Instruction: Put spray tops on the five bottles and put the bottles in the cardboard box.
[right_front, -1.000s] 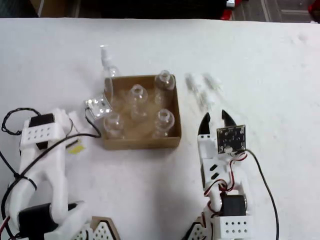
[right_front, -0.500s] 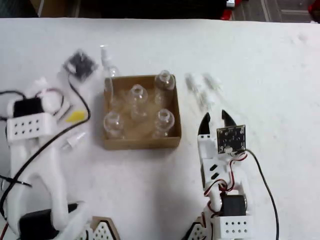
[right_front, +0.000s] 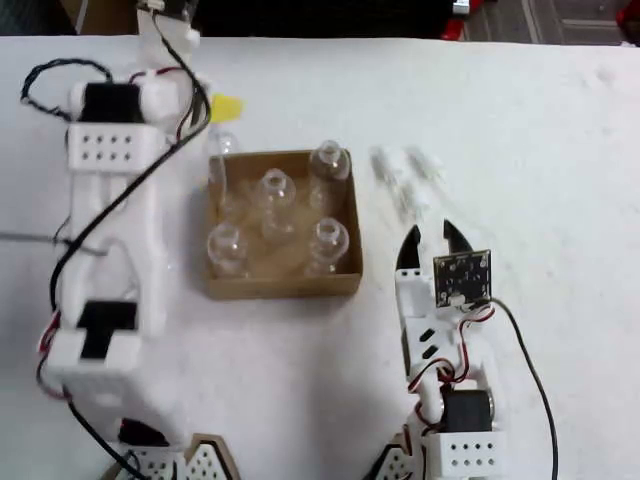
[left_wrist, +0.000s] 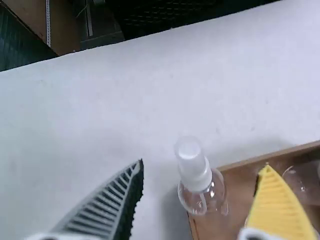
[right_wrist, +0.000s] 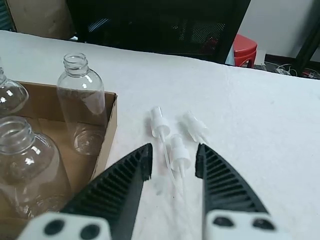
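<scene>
While the left arm (right_front: 110, 200) stretches toward the far left corner of the tabletop (right_front: 530, 130), its gripper (left_wrist: 201, 166) hangs over the far left corner of the box (right_front: 282, 285). Its jaws are spread wide, a grey finger (left_wrist: 112, 207) on one side and a yellow finger (left_wrist: 277, 205) on the other. Between them stands the capped bottle (left_wrist: 202, 196), upright with its white spray top on. Neither finger touches it, and there is clear space on both sides. The bottle sits right at that corner of the box. Whether its base is inside the wall I cannot tell.

Four open bottles (right_front: 275, 188) stand upright inside the box with no tops on. Two are along the far side, toward the middle and the right corner. Two are along the near side, one by each corner.

Loose spray tops (right_front: 405, 178) lie in a small cluster on the tabletop, just beyond the right wall of the box toward its far end.

The right gripper (right_front: 431, 236) rests low by the box's near right corner, pointing at that cluster. Its black jaws are parted and hold nothing. From its wrist view, one top lies in line with the gap between the tips but untouched.
</scene>
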